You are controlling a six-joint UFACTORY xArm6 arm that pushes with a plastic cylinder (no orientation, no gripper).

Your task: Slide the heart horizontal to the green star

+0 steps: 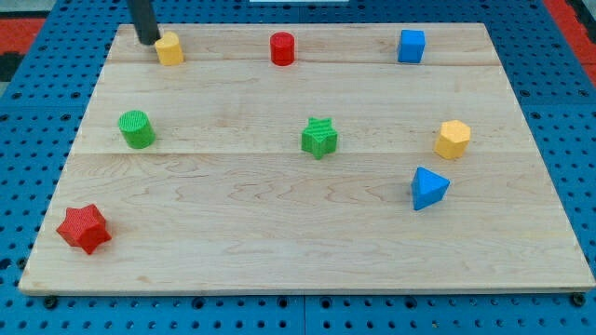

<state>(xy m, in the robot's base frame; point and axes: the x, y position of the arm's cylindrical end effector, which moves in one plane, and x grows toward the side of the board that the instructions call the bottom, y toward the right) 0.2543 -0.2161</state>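
Note:
A small yellow block (169, 48), which looks like the heart, lies near the board's top left corner. My tip (147, 41) stands just to the left of it, touching or almost touching its left side. The green star (319, 138) lies near the middle of the board, well below and to the right of the yellow block.
On the wooden board (298, 251) a red cylinder (282, 48) and a blue cube (411, 46) lie along the top. A green cylinder (137, 128) is at the left, a yellow hexagon (453, 139) and a blue triangle (428, 188) at the right, and a red star (84, 228) at the bottom left.

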